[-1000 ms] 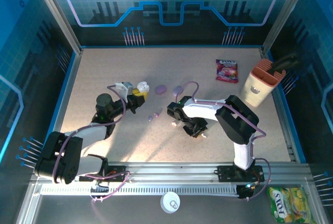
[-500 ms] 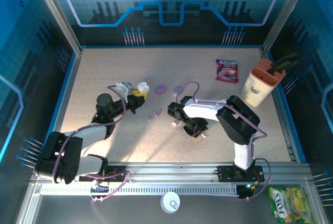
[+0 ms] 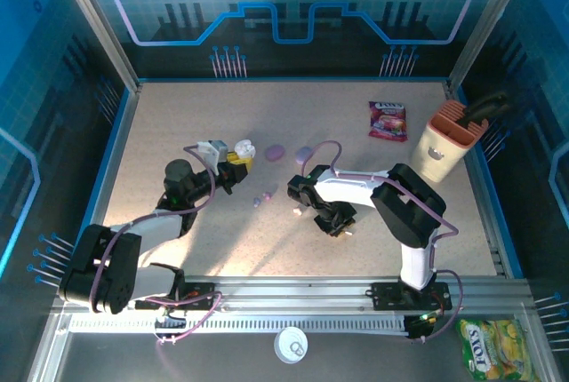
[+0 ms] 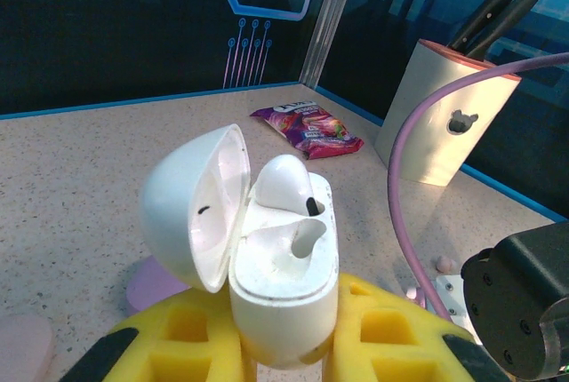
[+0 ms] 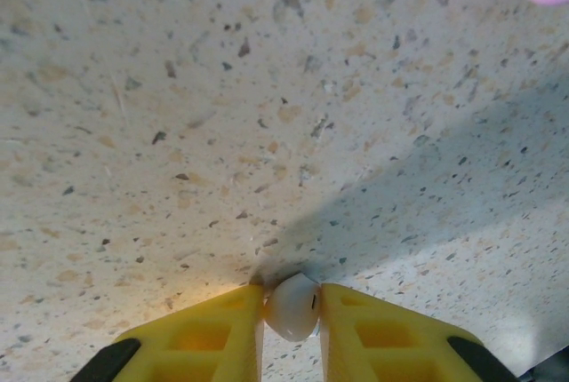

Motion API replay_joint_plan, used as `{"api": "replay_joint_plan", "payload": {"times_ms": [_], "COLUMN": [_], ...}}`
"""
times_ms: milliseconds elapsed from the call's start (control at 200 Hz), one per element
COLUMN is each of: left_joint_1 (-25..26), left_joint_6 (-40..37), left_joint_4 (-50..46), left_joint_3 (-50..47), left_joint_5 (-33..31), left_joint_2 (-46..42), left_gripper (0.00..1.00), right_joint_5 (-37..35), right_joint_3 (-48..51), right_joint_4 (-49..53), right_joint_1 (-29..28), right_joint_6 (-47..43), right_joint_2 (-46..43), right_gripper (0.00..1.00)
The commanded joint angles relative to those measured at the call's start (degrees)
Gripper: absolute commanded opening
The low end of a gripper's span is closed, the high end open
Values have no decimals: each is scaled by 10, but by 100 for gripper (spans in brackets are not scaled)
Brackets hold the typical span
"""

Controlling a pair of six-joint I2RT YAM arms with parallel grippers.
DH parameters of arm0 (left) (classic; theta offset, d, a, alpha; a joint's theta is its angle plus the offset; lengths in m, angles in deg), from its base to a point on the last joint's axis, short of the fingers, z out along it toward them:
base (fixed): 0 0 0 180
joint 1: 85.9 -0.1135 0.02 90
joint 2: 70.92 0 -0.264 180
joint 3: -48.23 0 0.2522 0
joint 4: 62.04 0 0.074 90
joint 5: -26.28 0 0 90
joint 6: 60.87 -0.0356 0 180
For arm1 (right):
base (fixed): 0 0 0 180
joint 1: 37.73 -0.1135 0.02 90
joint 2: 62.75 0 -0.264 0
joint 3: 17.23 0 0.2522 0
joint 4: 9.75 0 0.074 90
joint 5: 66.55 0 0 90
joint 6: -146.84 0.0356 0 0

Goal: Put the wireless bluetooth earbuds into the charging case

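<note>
Right claw (image 5: 292, 315) is clenched on one smooth white earbud (image 5: 292, 304), pressed against the speckled, stone-look tabletop (image 5: 267, 89). Left claw (image 4: 284, 351) grasps one glossy white charging case (image 4: 284, 284), its domed lid swung open at nine o'clock. One seated earbud (image 4: 283, 182) fills the far well, and the near well is hollow. Two tiny purple earbuds (image 3: 257, 201) lie at five o'clock of the left claw, and two pastel pebble cases (image 3: 275, 151) at three o'clock.

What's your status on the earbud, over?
Left tool shut on open white case, one bud seated, one slot empty. Right tool shut on white earbud at the tabletop. Loose purple buds lie between them.
</note>
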Motion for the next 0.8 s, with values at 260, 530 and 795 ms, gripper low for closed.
{"api": "replay_joint_plan", "payload": {"times_ms": [260,530,795], "left_joint_1": [21,86,185], "left_joint_6": [-27,-51,-68], "left_joint_4": [-14,-18,42], "left_joint_3": [8,26,55], "left_joint_5": [-8,-62,-147], "left_joint_2": [-14,-9,46], "left_gripper": [10,10,10], "right_joint_5": [25,66,170], "right_joint_3": [29,62,117], "right_joint_4": [-32,-137,-321], "right_joint_1": [24,73,131], "right_joint_6": [18,36,76], "right_joint_2": [-85,-247,-409], "right_gripper": [19,19,19]}}
